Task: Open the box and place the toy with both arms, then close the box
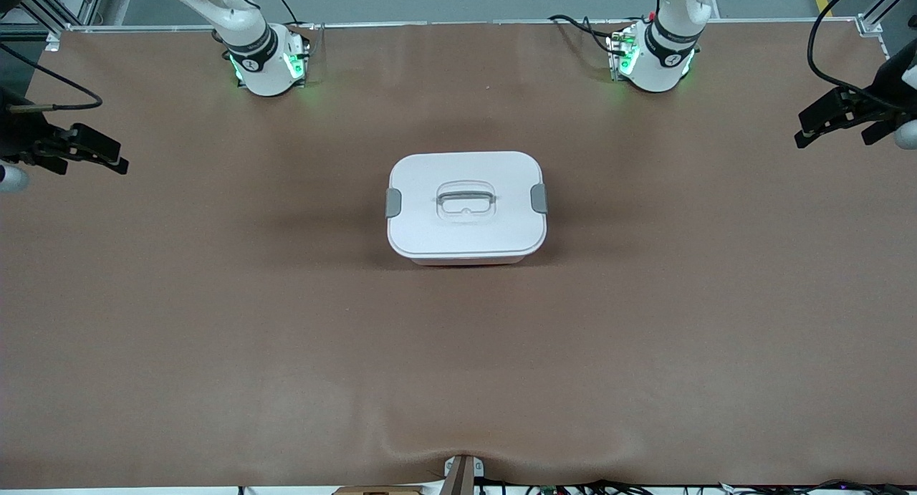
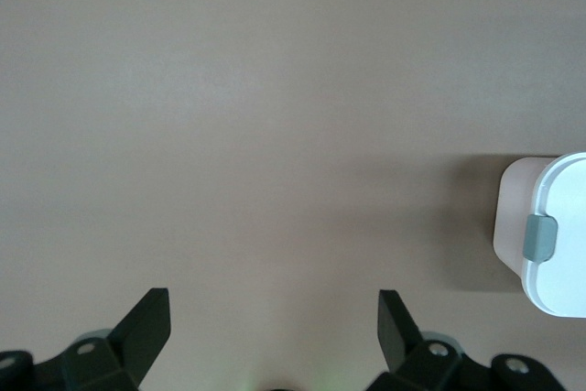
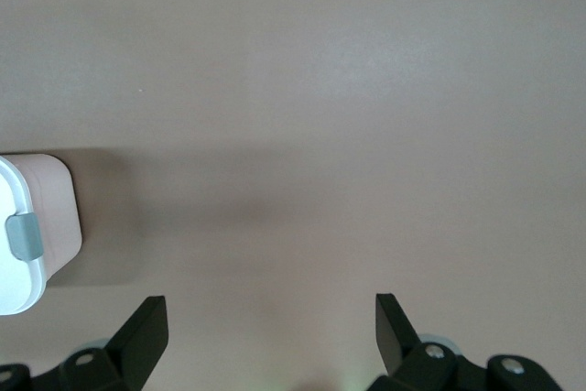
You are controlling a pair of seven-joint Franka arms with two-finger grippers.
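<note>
The box [image 1: 466, 226] stands in the middle of the table with its white lid on. A grey clip [image 1: 393, 203] sits at each end, and the clear handle [image 1: 466, 198] lies flat in its recess. The toy is out of view. My left gripper [image 1: 806, 126] hovers open and empty over the left arm's end of the table, well away from the box. My right gripper [image 1: 114, 156] hovers open and empty over the right arm's end. In the left wrist view the left gripper [image 2: 275, 304] is over bare table, with the box [image 2: 549, 244] at the picture's edge. The right gripper [image 3: 272, 309] likewise sees the box [image 3: 37, 235].
A brown cloth [image 1: 215, 323] covers the whole table. The two arm bases [image 1: 269, 65] [image 1: 652, 61] stand at the edge farthest from the front camera, with cables beside them. A small bracket [image 1: 462, 473] sits at the nearest edge.
</note>
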